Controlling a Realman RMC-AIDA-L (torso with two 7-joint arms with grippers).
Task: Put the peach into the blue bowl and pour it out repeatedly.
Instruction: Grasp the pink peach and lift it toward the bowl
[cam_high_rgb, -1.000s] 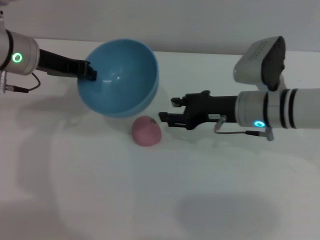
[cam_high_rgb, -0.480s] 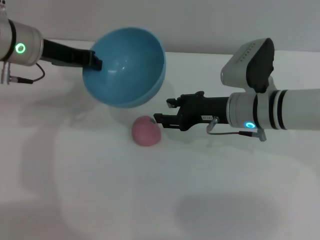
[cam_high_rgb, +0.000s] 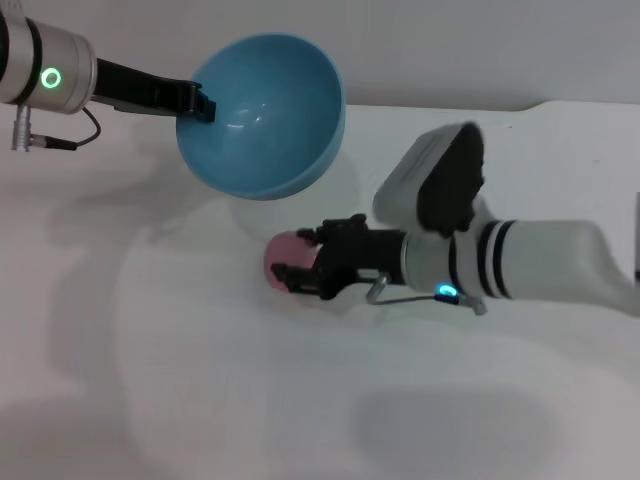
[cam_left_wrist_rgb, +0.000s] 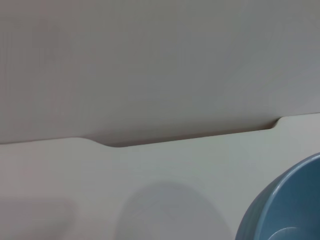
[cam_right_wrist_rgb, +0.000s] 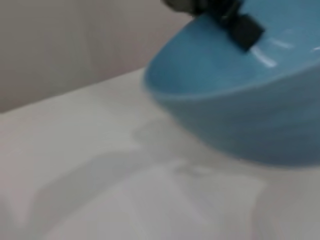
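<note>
Pick-up step: right gripper straddled peach mid-table, fingers apart, not clenched; left gripper gripped bowl rim, held tilted near far edge; next needs closing, lift into bowl.

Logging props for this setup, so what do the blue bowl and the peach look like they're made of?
The blue bowl looks like glazed ceramic or hard plastic: glossy, with bright highlights inside. The peach has matte, even pink skin with no shine, possibly a foam or plastic replica; real fruit can't be ruled out.

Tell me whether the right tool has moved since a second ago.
Yes. The right tool has slid leftward across the white table, closing the gap to the small pink-red peach, which stayed put.
</note>
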